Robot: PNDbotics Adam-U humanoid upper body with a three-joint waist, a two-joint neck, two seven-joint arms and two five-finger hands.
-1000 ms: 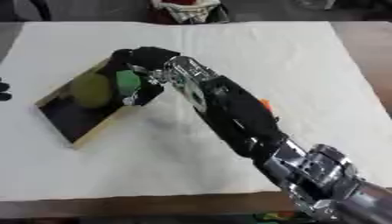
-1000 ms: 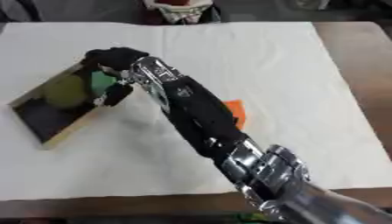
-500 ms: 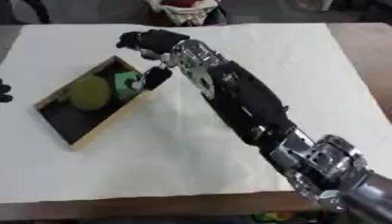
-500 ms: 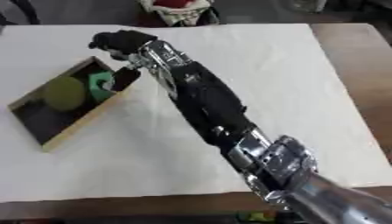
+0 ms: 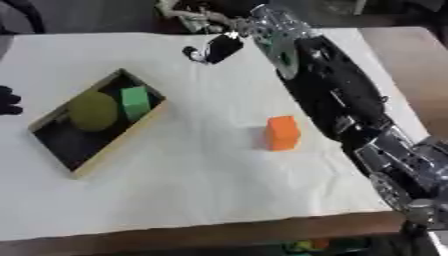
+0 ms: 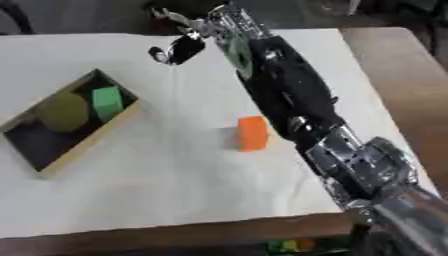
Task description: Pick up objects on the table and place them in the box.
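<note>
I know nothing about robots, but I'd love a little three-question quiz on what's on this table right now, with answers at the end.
1. True or false: the orange block lies inside the wooden box.
2. Which things are in the box? A) a green block and an olive-green round thing; B) two orange blocks; C) nothing.
3. Fill in: the right hand is over the ____ edge of the white cloth, away from the box.

Key
1. False: it stands on the cloth, to the right of the box, apart from it.
2. A.
3. Far. Its fingers hold nothing that I can see. Only a dark bit of the left hand shows, at the view's left edge.
</note>
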